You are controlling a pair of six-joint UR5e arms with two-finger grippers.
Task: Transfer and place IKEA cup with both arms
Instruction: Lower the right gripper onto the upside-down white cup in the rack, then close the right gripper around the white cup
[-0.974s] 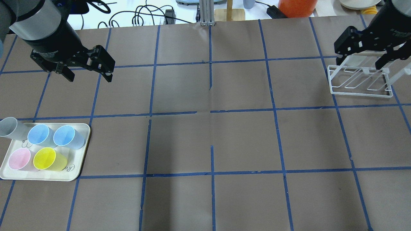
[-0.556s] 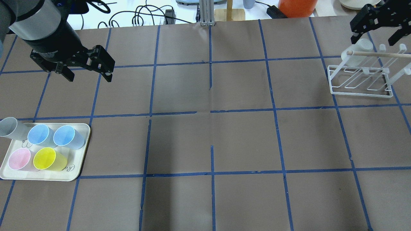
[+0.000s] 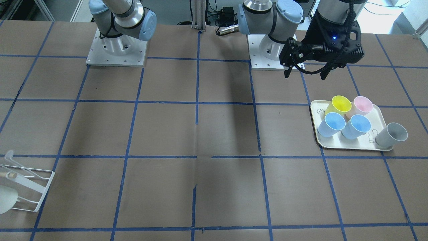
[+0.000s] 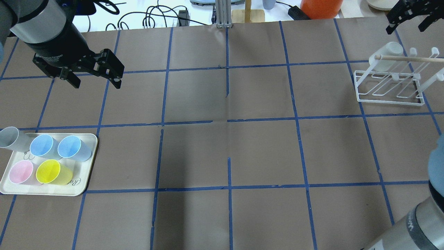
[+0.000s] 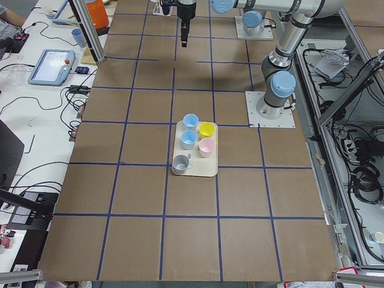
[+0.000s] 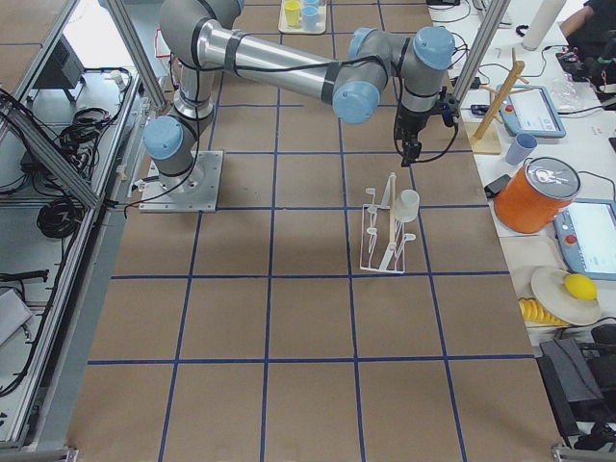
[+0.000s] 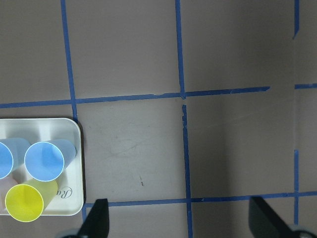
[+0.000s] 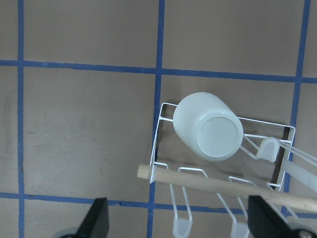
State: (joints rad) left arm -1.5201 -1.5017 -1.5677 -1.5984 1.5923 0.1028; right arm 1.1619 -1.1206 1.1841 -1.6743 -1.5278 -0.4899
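The white IKEA cup (image 4: 386, 57) sits mouth-down and tilted on the left end of the white wire rack (image 4: 388, 100). It also shows in the right wrist view (image 8: 210, 126) and in the exterior right view (image 6: 407, 204). My right gripper (image 4: 406, 27) is open and empty, raised beyond the rack near the table's far edge, apart from the cup. My left gripper (image 4: 97, 83) is open and empty above the table at the far left, well behind the tray (image 4: 91, 137). In the front-facing view it hangs behind the tray (image 3: 305, 76).
The cream tray holds two blue cups (image 4: 41, 146), a pink cup (image 4: 20, 172), a yellow cup (image 4: 48, 171) and a grey cup (image 4: 10, 137) at its corner. A wooden dowel (image 4: 409, 59) lies across the rack. My right arm's elbow (image 4: 423, 215) fills the overhead view's lower right.
My right gripper has drawn back toward the far edge, leaving the white cup on the rack. My left arm has not moved.
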